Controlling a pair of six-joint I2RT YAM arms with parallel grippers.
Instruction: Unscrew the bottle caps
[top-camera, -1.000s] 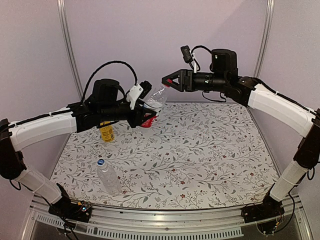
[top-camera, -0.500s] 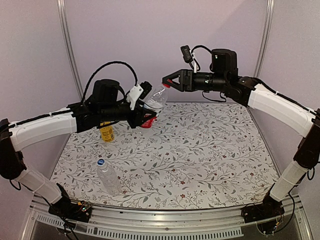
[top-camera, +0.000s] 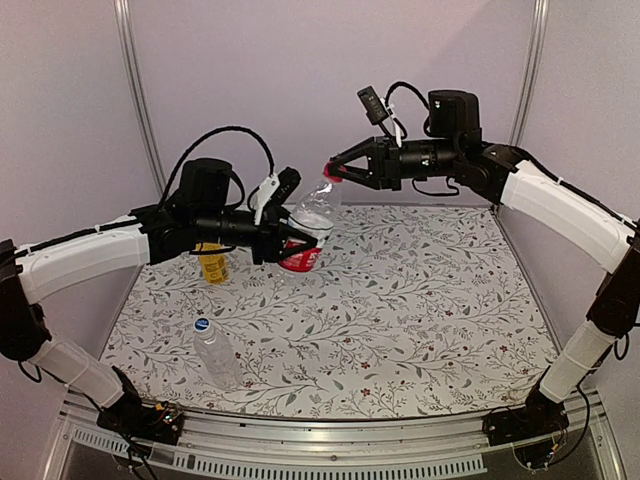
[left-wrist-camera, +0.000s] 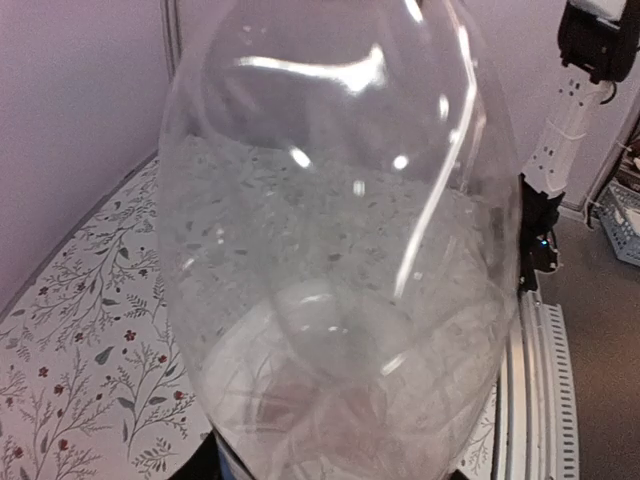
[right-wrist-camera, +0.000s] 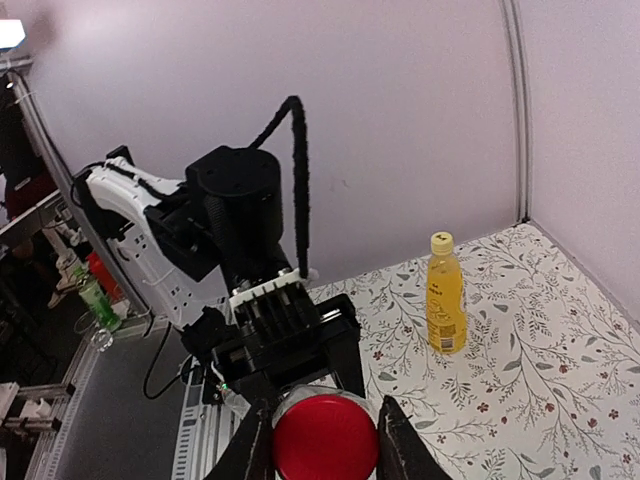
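My left gripper is shut round the lower body of a clear bottle with a red label, held tilted above the table with its neck pointing up and right. In the left wrist view the clear bottle fills the picture and hides the fingers. The red cap sits at the bottle's mouth, and my right gripper is shut on it. From the right wrist, the red cap lies between the two fingertips of my right gripper, which press its sides.
A yellow-orange bottle with a yellow cap stands at the back left, half hidden behind my left arm. A clear unlabelled bottle with a blue cap stands near the front left. Walls enclose the floral table.
My right gripper has closed on the red cap. My left arm has swung the bottle more upright and slightly lower, turning the red label to the front.
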